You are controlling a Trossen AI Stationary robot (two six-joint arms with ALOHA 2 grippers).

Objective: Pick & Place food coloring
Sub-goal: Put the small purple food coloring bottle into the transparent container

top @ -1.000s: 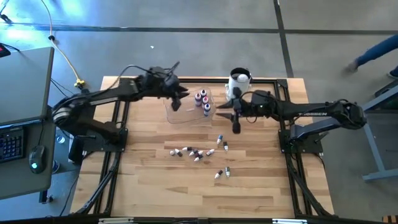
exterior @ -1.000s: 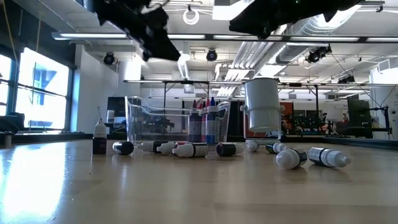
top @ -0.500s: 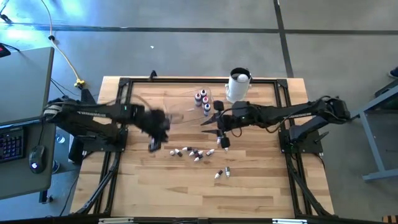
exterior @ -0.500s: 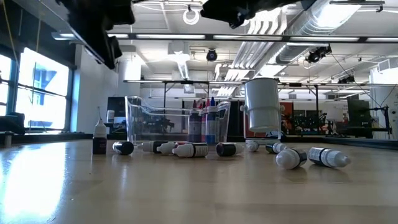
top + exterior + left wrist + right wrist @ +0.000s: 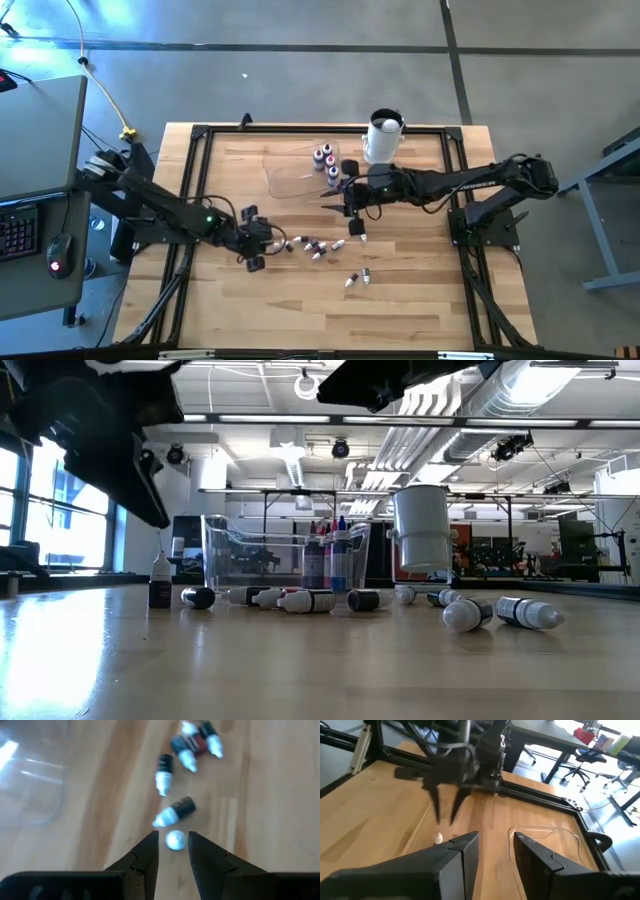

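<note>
The food coloring bottles (image 5: 316, 247) lie scattered on the wooden table, most on their sides. A few stand in the clear container (image 5: 300, 170). My left gripper (image 5: 173, 845) is open and low over the left end of the scatter. Its fingertips stand on either side of one upright bottle (image 5: 174, 840), whose white cap shows from above, without touching it. The low view shows that bottle (image 5: 160, 580) standing on its base under the arm. My right gripper (image 5: 349, 207) hangs open above the table between the container and the scatter.
A tall white cylinder with a dark top (image 5: 383, 136) stands at the far edge, right of the clear container. More bottles lie toward the near edge (image 5: 358, 279). A black frame (image 5: 200, 135) rims the table. Bare wood lies near and left.
My left gripper has swung from above the clear container toward the near edge and come down to the left end of the scattered bottles. My right gripper has moved a little toward the table's left. The bottles have not moved.
</note>
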